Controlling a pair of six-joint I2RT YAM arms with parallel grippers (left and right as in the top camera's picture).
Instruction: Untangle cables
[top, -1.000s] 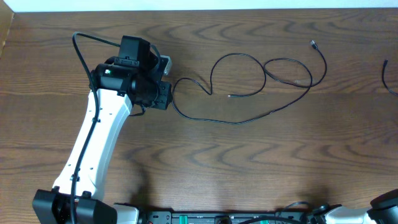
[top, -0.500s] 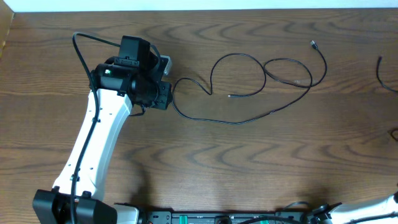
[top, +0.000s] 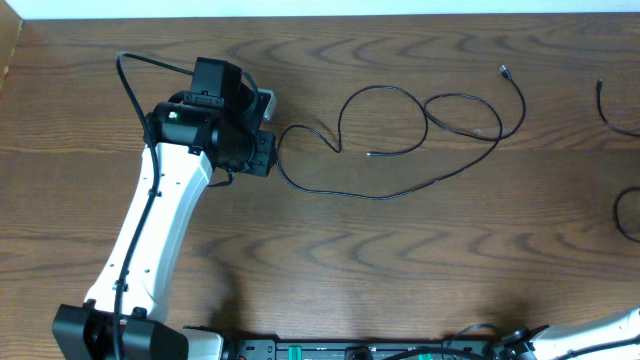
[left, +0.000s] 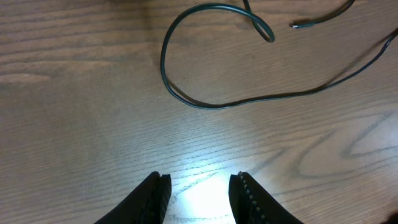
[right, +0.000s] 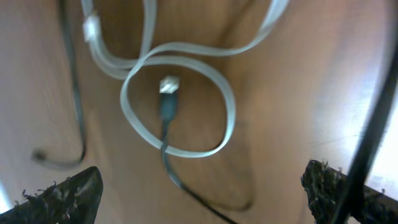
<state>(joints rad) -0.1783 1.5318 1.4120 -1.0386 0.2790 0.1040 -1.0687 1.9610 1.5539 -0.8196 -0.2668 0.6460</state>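
A long thin black cable (top: 385, 196) lies in loops across the middle of the table, with one plug end (top: 503, 70) at the far right. My left gripper (top: 268, 150) sits just left of the cable's nearest bend. In the left wrist view this gripper (left: 199, 177) is open with only bare wood between its fingers, and the black cable (left: 249, 101) curves ahead of them. My right gripper (right: 202, 186) is open wide over a flat white cable (right: 224, 93) that forms a loop. A dark cable with a plug (right: 166, 106) crosses that loop and runs down between the fingers.
More dark cable shows at the table's right edge, one curve (top: 604, 112) and one loop (top: 620, 215). Another dark cable (right: 78, 106) runs along the left of the right wrist view. The left arm (top: 150, 240) crosses the table's left side. An electronics bar (top: 330, 350) lines the front edge.
The dark cable at the right edge has shifted left, and a second loop of it has come into view. The left arm and the middle cable have not moved.
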